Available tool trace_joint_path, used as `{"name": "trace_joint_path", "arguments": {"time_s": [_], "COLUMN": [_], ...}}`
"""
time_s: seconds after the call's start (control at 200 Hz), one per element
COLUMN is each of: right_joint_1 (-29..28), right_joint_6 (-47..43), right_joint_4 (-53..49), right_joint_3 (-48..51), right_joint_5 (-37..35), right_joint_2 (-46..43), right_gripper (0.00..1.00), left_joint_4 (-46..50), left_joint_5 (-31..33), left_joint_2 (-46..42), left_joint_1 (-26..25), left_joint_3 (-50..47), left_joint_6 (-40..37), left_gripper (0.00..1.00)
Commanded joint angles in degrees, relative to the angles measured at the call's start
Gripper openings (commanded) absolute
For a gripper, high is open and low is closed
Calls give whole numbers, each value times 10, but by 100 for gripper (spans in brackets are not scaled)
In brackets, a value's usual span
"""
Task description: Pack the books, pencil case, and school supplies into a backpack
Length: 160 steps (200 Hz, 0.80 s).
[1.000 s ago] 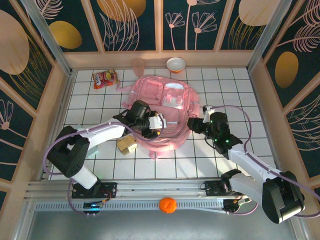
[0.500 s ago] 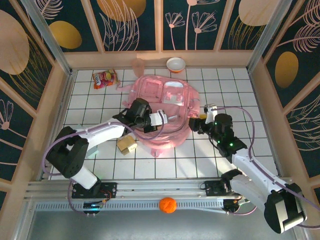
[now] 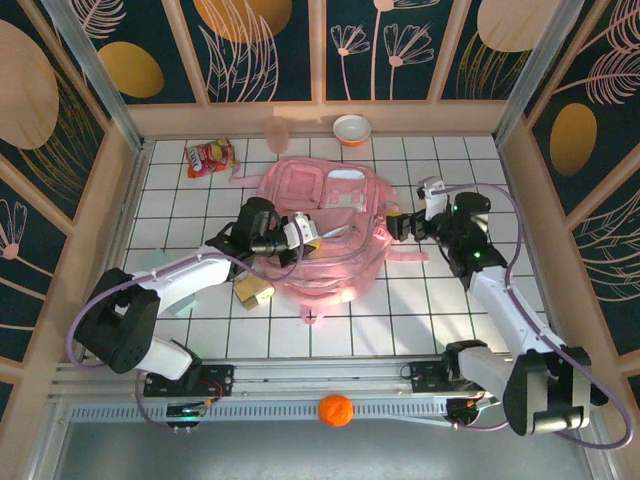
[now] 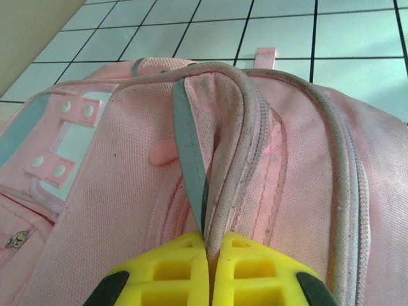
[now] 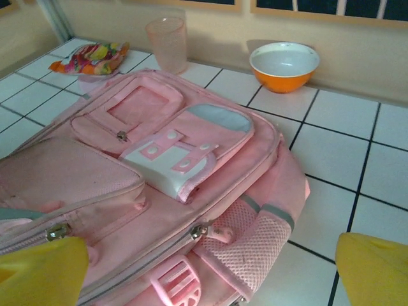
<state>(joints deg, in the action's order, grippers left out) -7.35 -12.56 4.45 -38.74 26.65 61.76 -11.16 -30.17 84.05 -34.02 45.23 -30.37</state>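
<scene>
The pink backpack lies front-up in the middle of the tiled floor. My left gripper is at its left side, shut on a fold of the zip rim; in the left wrist view the yellow fingertips pinch that grey-trimmed edge of the backpack. My right gripper hangs open just off the bag's right side. Its yellow fingers stand wide apart with nothing between them, low over the backpack. Tan and yellow school-supply blocks sit by the bag's near-left corner. The books and the pencil case are out of view.
A red-and-yellow snack packet, a pink cup and an orange bowl stand along the back wall, beyond the bag. An orange ball rests on the rail between the arm bases. Walls close in on both sides.
My left gripper closed on the backpack's rim and rose a little with it. My right gripper opened wide and pulled away to the right, off the bag.
</scene>
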Motion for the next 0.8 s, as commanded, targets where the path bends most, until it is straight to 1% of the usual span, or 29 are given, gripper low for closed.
{"name": "trace_joint_path", "arguments": {"time_s": [0.0, 0.06, 0.165, 0.315, 0.4, 0.485, 0.545, 0.656, 0.796], "right_joint_1": [24, 33, 39, 42, 42, 39, 35, 33, 34], "right_joint_6": [-67, -110, -178, -315, -388, -452, -482, -509, -525], "right_joint_4": [3, -10, -49, -153, -223, -273, -283, -265, -258], "right_joint_3": [-32, -46, -78, -126, -164, -186, -192, -200, -238], "right_joint_5": [94, 134, 147, 161, 154, 150, 146, 148, 152], "right_joint_2": [35, 60, 107, 175, 219, 257, 278, 309, 356], "right_gripper": [99, 98, 96, 89, 83, 80, 78, 78, 77], "left_joint_4": [-105, -112, -116, -143, -146, -146, -140, -122, -107], "left_joint_5": [-70, -73, -82, -92, -101, -102, -103, -104, -109], "left_joint_2": [-34, -32, -28, -28, -26, -24, -25, -21, -17], "left_joint_1": [4, 5, 7, 6, 6, 7, 7, 7, 7], "left_joint_3": [-6, -10, -10, -19, -17, -17, -16, -9, -3], "left_joint_6": [31, 34, 38, 48, 50, 47, 41, 27, 19], "left_gripper": [0, 0, 0, 0, 0, 0, 0, 0, 0]}}
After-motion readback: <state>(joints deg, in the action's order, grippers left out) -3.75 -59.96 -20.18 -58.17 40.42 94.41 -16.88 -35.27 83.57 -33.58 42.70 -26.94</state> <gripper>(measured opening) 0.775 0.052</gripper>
